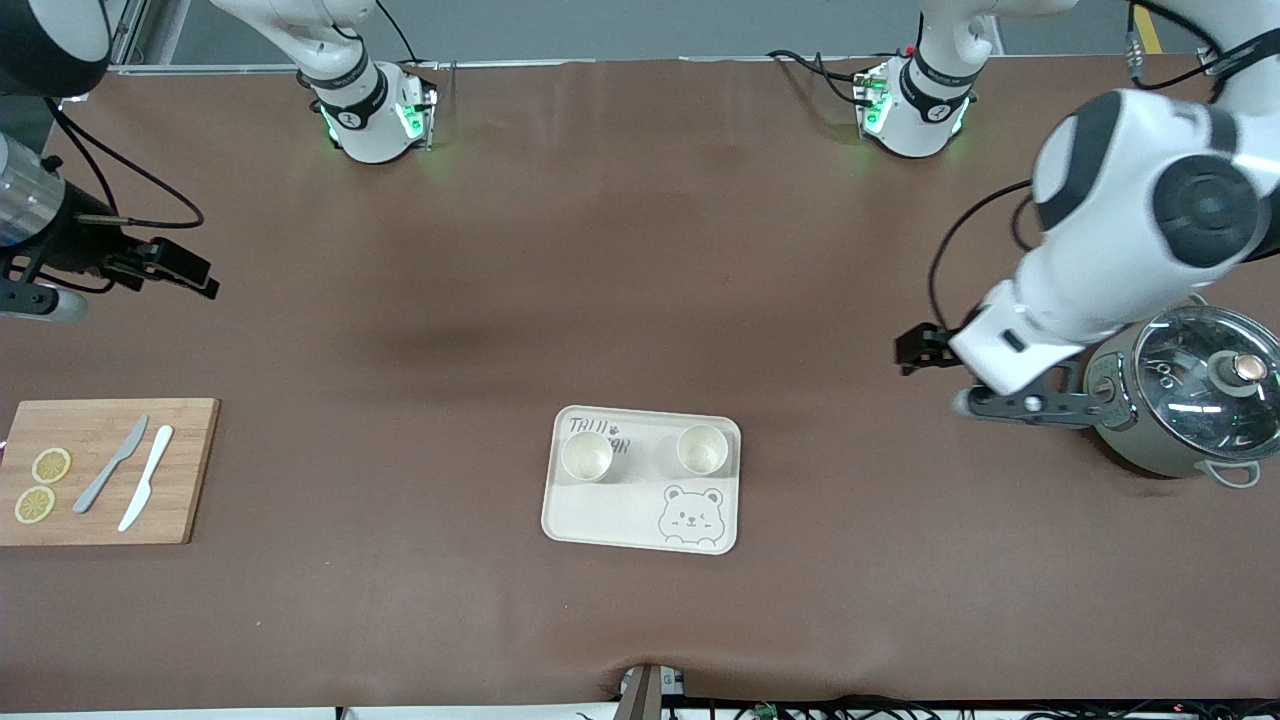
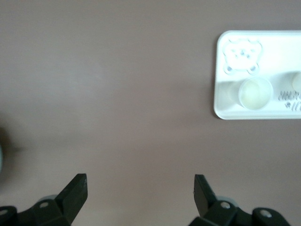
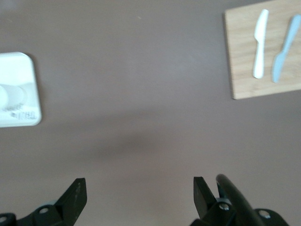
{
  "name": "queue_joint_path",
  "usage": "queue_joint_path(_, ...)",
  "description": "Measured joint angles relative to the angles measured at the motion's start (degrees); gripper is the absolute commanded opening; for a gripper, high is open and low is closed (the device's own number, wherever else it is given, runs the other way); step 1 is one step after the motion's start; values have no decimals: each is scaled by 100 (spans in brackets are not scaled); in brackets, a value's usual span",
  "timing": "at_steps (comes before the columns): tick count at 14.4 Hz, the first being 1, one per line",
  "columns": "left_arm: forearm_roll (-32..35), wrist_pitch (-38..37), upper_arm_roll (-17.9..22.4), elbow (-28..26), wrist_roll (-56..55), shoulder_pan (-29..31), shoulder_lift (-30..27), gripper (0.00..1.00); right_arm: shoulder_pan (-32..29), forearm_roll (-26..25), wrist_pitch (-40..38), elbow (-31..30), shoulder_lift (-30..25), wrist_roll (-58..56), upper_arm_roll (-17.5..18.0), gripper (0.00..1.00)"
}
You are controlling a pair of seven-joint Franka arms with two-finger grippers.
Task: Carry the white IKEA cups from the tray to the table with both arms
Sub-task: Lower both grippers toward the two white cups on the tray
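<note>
Two white IKEA cups [image 1: 587,457] [image 1: 702,449] stand upright side by side on the cream bear-printed tray [image 1: 640,520], in its half farther from the front camera. My left gripper [image 1: 915,350] is open and empty over bare table beside the pot, toward the left arm's end. The left wrist view shows its open fingers [image 2: 140,188], one whole cup [image 2: 255,92] and the tray [image 2: 225,70]. My right gripper [image 1: 185,270] is open and empty over bare table toward the right arm's end. Its wrist view [image 3: 139,190] shows a corner of the tray [image 3: 19,66].
A grey-green pot with a glass lid [image 1: 1190,400] stands at the left arm's end, partly under that arm. A wooden cutting board [image 1: 100,470] with two knives and two lemon slices lies at the right arm's end; it also shows in the right wrist view [image 3: 244,47].
</note>
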Motion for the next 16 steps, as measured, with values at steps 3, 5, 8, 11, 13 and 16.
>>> queue_joint_path(3,97,475,-7,28,-405,-611,401,100,473,203,94,434,339,935,16,100)
queue_joint_path(5,101,754,-7,80,-479,-781,587,100,965,202,115,886,791,1718,29,100)
queue_joint_path(8,102,825,-7,280,-473,-821,873,100,1656,100,348,1504,1629,2715,32,100)
queue_joint_path(11,102,1028,9,376,-467,-941,1238,100,2123,-88,969,1820,2318,3338,26,100)
queue_joint_path(13,102,1337,15,388,-467,-1039,1498,100,2349,-225,1395,1880,2650,3630,23,100)
queue_joint_path(16,102,1796,20,404,-467,-1205,1928,100,2625,-476,1975,1909,3106,3981,14,100)
